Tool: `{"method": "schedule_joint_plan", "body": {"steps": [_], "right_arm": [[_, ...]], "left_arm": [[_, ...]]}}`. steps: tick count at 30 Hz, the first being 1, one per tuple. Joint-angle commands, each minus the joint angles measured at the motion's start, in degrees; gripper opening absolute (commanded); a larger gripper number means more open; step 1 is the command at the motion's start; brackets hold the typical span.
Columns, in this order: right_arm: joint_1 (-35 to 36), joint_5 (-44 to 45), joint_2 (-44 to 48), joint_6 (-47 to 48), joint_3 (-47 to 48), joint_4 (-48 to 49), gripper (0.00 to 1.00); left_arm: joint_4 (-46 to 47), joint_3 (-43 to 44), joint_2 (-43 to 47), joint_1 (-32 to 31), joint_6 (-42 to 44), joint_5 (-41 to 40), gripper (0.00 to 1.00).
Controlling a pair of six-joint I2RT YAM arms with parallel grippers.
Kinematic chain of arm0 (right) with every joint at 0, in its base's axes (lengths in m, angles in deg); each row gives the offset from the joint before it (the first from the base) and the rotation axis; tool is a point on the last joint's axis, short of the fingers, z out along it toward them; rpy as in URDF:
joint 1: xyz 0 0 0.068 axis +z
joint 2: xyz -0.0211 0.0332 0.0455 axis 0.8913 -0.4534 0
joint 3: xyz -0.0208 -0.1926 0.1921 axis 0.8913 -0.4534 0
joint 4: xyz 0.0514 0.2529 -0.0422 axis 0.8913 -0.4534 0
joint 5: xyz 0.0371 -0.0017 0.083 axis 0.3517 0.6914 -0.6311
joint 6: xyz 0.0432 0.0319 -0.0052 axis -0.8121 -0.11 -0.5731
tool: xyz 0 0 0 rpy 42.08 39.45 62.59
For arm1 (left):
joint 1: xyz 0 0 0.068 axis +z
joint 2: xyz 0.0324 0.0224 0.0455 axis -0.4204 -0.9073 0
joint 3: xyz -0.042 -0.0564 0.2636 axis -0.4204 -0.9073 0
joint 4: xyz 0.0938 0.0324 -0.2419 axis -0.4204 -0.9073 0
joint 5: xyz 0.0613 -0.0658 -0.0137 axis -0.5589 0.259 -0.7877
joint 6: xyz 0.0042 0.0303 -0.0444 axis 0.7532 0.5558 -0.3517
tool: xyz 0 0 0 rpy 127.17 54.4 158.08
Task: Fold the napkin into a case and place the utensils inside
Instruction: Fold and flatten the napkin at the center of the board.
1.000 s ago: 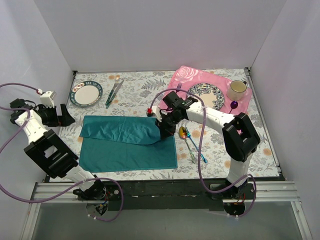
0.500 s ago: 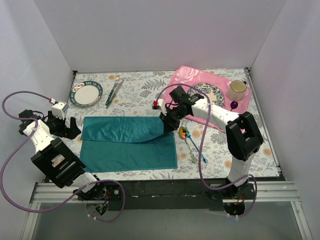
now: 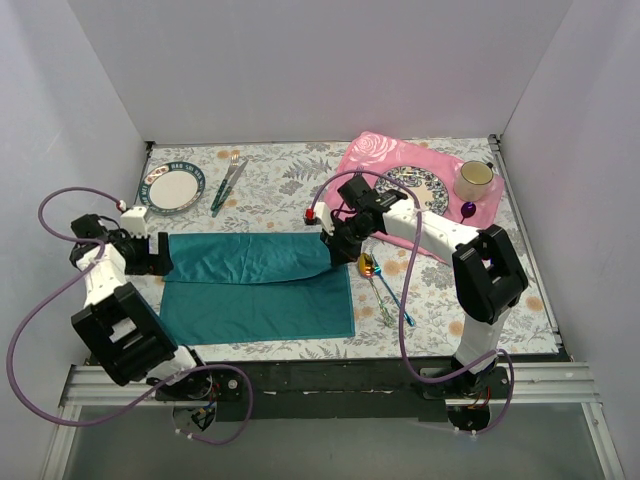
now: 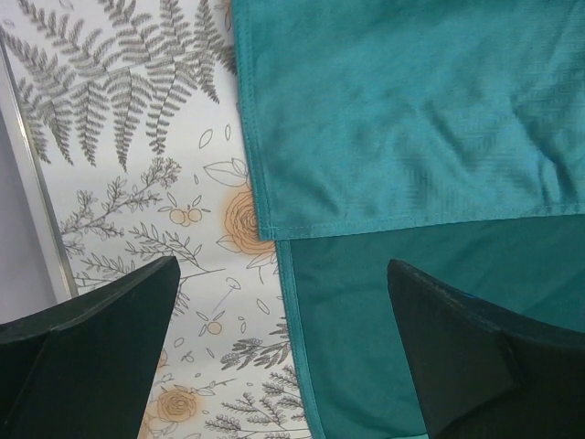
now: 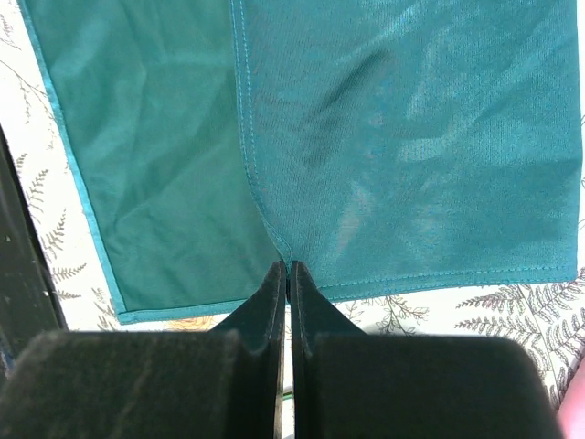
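**A:** Can you see the pinch itself?

**B:** Barely. The right gripper (image 5: pixel 289 270) has its fingers pressed together on the hem of the napkin (image 3: pixel 250 305), at the folded-over flap. From above, the arm hides that corner.

**A:** And the other side?

**B:** The left gripper (image 4: pixel 283 274) is spread wide above the napkin's left edge, holding nothing.

**A:** What's around it?

**B:** The utensils (image 3: pixel 369 266) lie on the floral tablecloth (image 3: pixel 280 170), just right of the cloth. The blue one's head is hard to make out. A pink placemat (image 3: pixel 365 160) sits behind them. A small plate (image 3: pixel 172 188) and a green-handled fork and knife (image 3: pixel 228 185) are at the far left.
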Motion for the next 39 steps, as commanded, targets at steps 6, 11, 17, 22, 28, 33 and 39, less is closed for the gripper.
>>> {"method": "schedule_joint_plan", "body": {"steps": [6, 11, 17, 22, 28, 33, 39], "right_arm": [[0.8, 2.1, 0.2, 1.2, 0.7, -1.4, 0.01], [1.3, 2.6, -0.1, 1.0, 0.6, -1.0, 0.01], [1.6, 2.7, -0.7, 0.9, 1.4, -1.1, 0.01], [1.7, 2.9, -0.9, 1.0, 1.5, -1.2, 0.01], [1.8, 2.9, -1.3, 1.1, 2.1, -1.4, 0.01], [1.8, 2.8, -1.6, 1.1, 2.5, -1.5, 0.01], [1.8, 2.7, -1.8, 1.0, 2.6, -1.5, 0.01]], "left_arm": [[3.6, -0.7, -6.0, -0.2, -6.5, -5.2, 0.47], [5.3, -2.0, -7.5, -0.5, -8.7, -6.6, 0.38], [6.4, -2.3, -9.9, -1.5, -10.0, -8.5, 0.32], [7.6, -3.2, -10.7, -2.3, -10.4, -9.5, 0.32], [8.6, -3.8, -12.1, -2.8, -11.0, -9.7, 0.31], [9.4, -4.3, -12.8, -3.1, -10.9, -10.7, 0.27], [9.4, -4.1, -12.5, -3.0, -10.9, -10.4, 0.2]]}}
